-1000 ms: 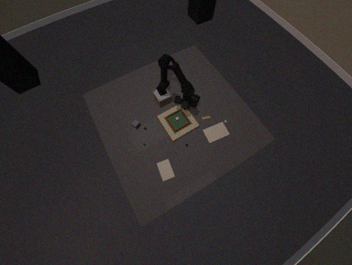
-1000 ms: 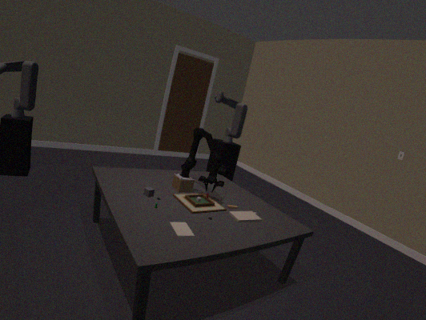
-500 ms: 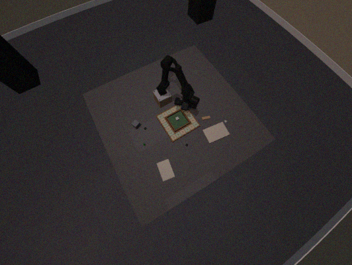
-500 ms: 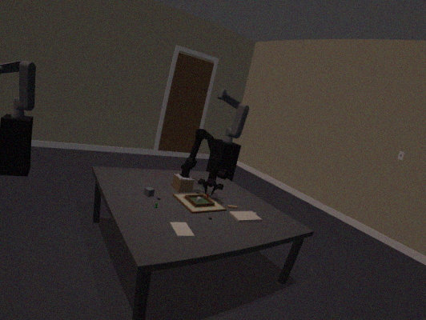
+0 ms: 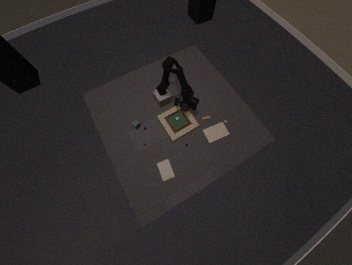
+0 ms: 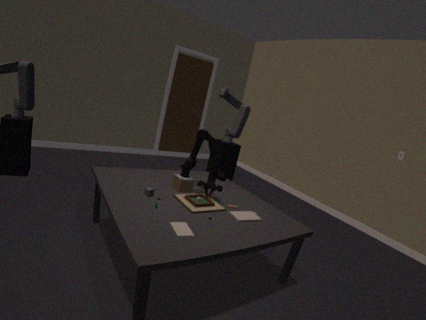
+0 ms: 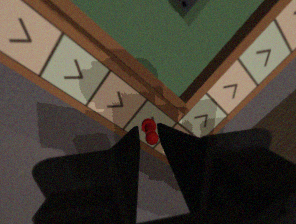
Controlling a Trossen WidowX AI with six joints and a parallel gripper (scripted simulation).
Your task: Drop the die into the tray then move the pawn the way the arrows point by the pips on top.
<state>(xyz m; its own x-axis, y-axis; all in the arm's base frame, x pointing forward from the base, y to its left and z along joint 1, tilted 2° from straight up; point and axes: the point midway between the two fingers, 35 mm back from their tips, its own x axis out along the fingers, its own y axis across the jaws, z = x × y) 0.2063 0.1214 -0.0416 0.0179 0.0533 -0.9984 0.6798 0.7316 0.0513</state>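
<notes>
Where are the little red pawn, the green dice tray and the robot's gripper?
pawn [image 7: 149, 131], wrist view, on its red body between the fingers.
dice tray [image 7: 165, 35], wrist view, on bare green floor.
gripper [image 7: 148, 134], wrist view, midway between the fingertips, closing around the pawn.
</notes>
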